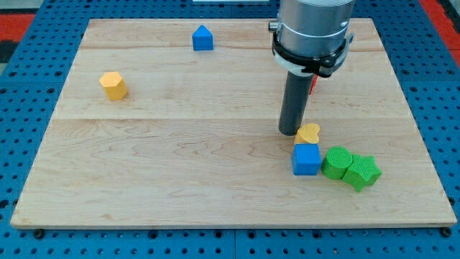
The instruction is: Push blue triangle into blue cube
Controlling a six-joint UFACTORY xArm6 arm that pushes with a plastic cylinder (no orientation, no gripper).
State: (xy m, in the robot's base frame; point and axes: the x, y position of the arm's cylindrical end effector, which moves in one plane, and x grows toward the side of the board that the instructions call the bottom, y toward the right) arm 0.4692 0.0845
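Yellow hexagonal block point(113, 85) at counter point(180, 144) left. Blue triangle point(203, 38) near the view's top, well apart from blue cube point(306, 159). My tip point(291, 132) touching counter just left of yellow heart block point(309, 133), above blue cube. No jaws on this rod. Green cylinder point(336, 162), green star block point(361, 173) just right of cube. Red block point(314, 81) mostly hidden behind rod.

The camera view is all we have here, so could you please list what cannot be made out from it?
- Red block: only a sliver shows at the arm's right; its shape cannot be told.
- My tip: whether it touches the yellow heart block beside it cannot be told.
- Arm above the metal collar: cut off by the view's top.
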